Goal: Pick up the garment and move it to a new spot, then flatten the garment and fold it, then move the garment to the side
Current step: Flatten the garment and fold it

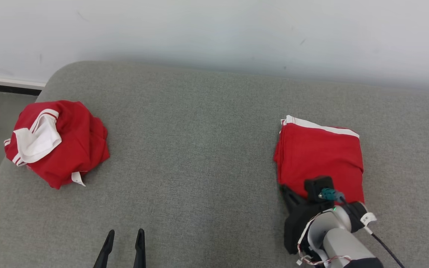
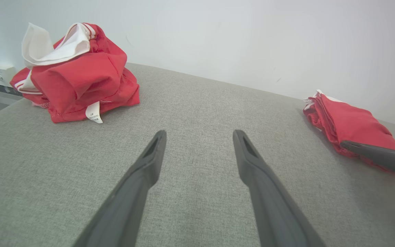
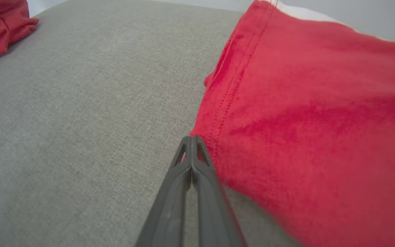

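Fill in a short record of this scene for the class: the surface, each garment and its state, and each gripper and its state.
surface: grey fabric cushion, pale wall behind
crumpled garment: red with white trim, bunched up, on the robot's left
folded garment: red, folded flat, white band along its far edge, on the robot's right
left gripper: open, over bare cushion, holding nothing
right gripper: shut at the folded garment's near left corner, apparently pinching its edge
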Available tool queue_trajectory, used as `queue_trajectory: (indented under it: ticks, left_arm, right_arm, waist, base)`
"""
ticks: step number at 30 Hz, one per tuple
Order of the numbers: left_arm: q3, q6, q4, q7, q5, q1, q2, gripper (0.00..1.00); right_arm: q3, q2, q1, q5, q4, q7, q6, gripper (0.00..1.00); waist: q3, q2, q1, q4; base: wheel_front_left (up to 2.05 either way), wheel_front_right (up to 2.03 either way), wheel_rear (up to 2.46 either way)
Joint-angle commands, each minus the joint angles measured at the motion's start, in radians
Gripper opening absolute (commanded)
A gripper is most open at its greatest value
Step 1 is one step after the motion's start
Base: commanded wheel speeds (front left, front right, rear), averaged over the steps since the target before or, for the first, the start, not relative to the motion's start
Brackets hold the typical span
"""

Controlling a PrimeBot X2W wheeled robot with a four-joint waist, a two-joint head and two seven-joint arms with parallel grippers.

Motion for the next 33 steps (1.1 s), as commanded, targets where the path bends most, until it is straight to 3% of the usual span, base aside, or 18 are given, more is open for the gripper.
queue_trajectory:
  ticks: [1, 9, 13, 14, 15, 16, 17, 18, 26, 33]
  left_arm:
    - [0.000, 0.003, 0.002, -0.004, -0.009, -0.005, 0.000, 1.00]
    - [0.020, 0.012, 0.014, -0.004, 0.002, 0.039, 0.000, 1.00]
    - [0.043, 0.017, 0.010, -0.004, 0.007, 0.057, 0.000, 1.00]
    - [0.049, 0.017, 0.007, -0.004, 0.011, 0.060, 0.000, 1.00]
    - [0.049, 0.017, 0.007, -0.004, 0.011, 0.060, 0.000, 1.00]
    - [0.056, 0.017, 0.007, -0.004, 0.013, 0.064, 0.001, 1.00]
    - [0.065, 0.017, 0.006, -0.003, 0.015, 0.069, 0.000, 1.00]
    - [0.072, 0.016, 0.005, -0.004, 0.019, 0.073, 0.000, 1.00]
    - [0.116, 0.000, 0.023, -0.004, 0.045, 0.042, 0.001, 1.00]
    - [0.132, -0.014, 0.070, -0.003, 0.067, -0.018, 0.008, 1.00]
  right_arm:
    - [0.022, 0.004, 0.016, 0.015, 0.003, -0.004, -0.002, 0.00]
    - [0.132, 0.012, 0.064, 0.173, -0.070, -0.051, -0.002, 0.00]
    - [0.124, 0.011, 0.109, 0.215, -0.150, -0.094, -0.002, 0.00]
    - [0.112, 0.008, 0.122, 0.216, -0.173, -0.103, -0.002, 0.23]
    - [0.112, 0.008, 0.122, 0.216, -0.173, -0.103, -0.002, 0.23]
    - [0.100, 0.002, 0.136, 0.220, -0.195, -0.111, -0.002, 0.34]
    - [0.084, -0.006, 0.152, 0.219, -0.221, -0.120, -0.002, 0.90]
    - [0.065, -0.014, 0.169, 0.213, -0.247, -0.126, -0.002, 1.00]
    - [-0.118, -0.041, 0.331, 0.142, -0.471, -0.111, -0.002, 1.00]
    - [-0.171, -0.076, 0.435, 0.131, -0.584, -0.079, -0.002, 1.00]
  waist:
    - [-0.008, 0.0000, 0.0000, 0.002]
    - [-0.079, 0.0000, 0.0000, -0.026]
    - [-0.118, 0.0000, 0.0000, -0.061]
    - [-0.125, 0.0000, 0.0000, -0.070]
    - [-0.125, 0.0000, 0.0000, -0.070]
    - [-0.132, 0.0000, 0.0000, -0.080]
    - [-0.139, 0.0000, 0.0000, -0.090]
    - [-0.144, 0.0000, 0.0000, -0.099]
    - [-0.175, 0.0000, 0.0000, -0.175]
    - [-0.183, 0.0000, 0.0000, -0.230]
  base:
    - [0.00, 0.00, 0.00]
    - [0.00, 0.00, 0.00]
    - [0.00, 0.00, 0.00]
    - [0.00, 0.00, 0.00]
    - [0.00, 0.00, 0.00]
    - [0.00, 0.00, 0.00]
    - [0.00, 0.00, 0.00]
    - [0.00, 0.00, 0.00]
    - [0.00, 0.00, 0.00]
    - [0.00, 0.00, 0.00]
